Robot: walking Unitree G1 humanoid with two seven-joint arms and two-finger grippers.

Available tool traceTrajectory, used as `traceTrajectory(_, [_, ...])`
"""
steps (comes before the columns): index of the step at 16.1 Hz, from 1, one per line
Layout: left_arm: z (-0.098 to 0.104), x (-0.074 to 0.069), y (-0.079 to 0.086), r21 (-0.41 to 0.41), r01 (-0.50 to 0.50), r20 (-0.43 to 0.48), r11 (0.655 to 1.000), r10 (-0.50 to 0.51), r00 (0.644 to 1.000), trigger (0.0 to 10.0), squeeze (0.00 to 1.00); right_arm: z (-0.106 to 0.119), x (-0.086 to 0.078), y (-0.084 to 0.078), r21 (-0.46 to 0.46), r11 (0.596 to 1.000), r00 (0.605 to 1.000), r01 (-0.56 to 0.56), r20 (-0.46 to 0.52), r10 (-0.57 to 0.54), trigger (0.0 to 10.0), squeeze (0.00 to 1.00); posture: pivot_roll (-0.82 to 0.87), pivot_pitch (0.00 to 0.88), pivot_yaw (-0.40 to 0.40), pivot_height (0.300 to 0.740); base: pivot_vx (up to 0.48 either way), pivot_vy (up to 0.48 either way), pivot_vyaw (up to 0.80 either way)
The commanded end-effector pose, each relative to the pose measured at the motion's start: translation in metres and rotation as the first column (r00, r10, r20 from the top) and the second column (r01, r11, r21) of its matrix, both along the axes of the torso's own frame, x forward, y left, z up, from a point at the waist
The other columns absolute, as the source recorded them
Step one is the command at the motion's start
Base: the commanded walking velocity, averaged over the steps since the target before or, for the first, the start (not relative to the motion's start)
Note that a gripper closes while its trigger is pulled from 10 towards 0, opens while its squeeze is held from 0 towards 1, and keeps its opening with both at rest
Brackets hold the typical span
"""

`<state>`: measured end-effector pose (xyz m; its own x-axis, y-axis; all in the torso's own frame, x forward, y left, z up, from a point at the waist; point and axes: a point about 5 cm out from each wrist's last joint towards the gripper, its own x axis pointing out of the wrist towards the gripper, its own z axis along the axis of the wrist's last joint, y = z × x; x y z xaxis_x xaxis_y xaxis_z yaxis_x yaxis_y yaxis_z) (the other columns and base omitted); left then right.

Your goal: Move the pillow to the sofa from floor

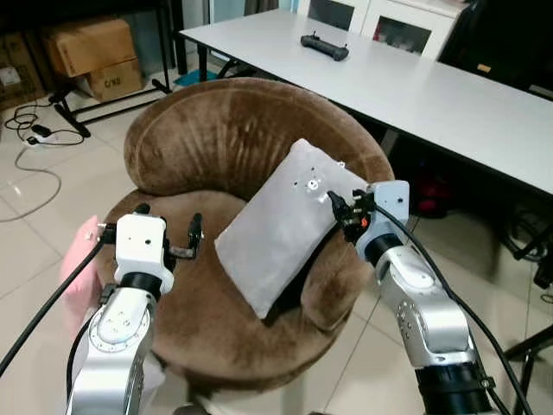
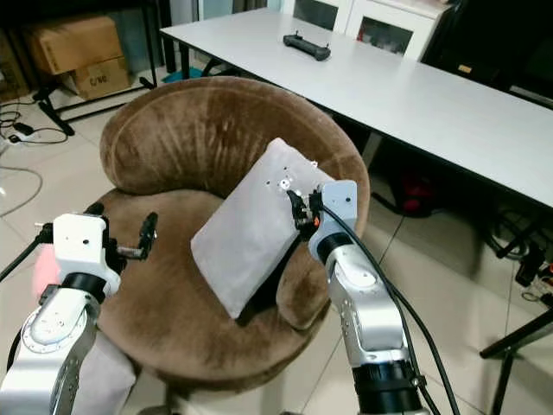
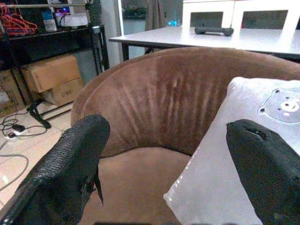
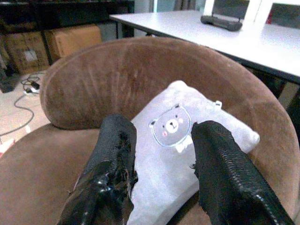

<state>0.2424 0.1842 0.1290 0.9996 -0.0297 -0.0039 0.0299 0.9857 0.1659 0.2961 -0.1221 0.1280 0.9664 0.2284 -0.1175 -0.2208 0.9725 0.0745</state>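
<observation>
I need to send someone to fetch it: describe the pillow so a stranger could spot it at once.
Find the round brown plush armchair beside the long white table. Leaning on its seat and right armrest is a rectangular pale grey fabric pillow. A small bear face printed near its upper end sets it apart from the pink cushion on the floor.

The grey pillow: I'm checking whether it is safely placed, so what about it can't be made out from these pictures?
- Lower edge of the grey rectangular bear-print pillow: head views, whether it rests on the seat of the round brown plush sofa is hidden beneath it.
- Its far corner: left eye view, covered by the right hand.
- Its right part: left wrist view, cut off by the edge.
</observation>
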Motion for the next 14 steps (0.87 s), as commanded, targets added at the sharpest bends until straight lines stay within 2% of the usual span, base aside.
traceTrajectory(1, [-0.002,0.000,-0.002,0.003,0.018,-0.008,1.000,-0.018,1.000,10.0,0.00,-0.003,-0.002,-0.010,-0.022,0.998,0.998,0.050,-0.025,-0.051,10.0,0.00,0.10,0.000,-0.086,0.740,-0.401,0.000,0.00])
traceTrajectory(2, [-0.003,-0.001,-0.002,0.006,0.018,-0.011,1.000,-0.018,1.000,10.0,0.00,-0.008,-0.004,-0.019,-0.054,0.995,0.995,0.086,-0.050,-0.089,10.0,0.00,0.10,0.000,-0.086,0.740,-0.401,0.000,0.00])
traceTrajectory(5, [-0.005,-0.002,0.001,0.013,0.018,-0.017,1.000,-0.018,1.000,10.0,0.00,-0.015,-0.008,-0.032,-0.090,0.988,0.988,0.123,-0.081,-0.130,10.0,0.00,0.10,0.000,-0.081,0.740,-0.353,0.000,0.00])
traceTrajectory(10, [-0.008,-0.004,0.001,0.026,0.043,-0.027,0.999,-0.043,0.999,10.0,0.00,-0.019,-0.017,-0.038,-0.106,0.984,0.983,0.141,-0.107,-0.153,10.0,0.00,0.08,0.000,-0.057,0.740,0.000,0.000,0.00])
traceTrajectory(14, [-0.011,-0.004,-0.005,0.028,0.057,-0.026,0.998,-0.056,0.998,10.0,0.00,-0.020,-0.018,-0.046,-0.128,0.976,0.977,0.173,-0.106,-0.187,10.0,0.00,0.08,0.000,-0.042,0.740,0.000,0.000,0.00])
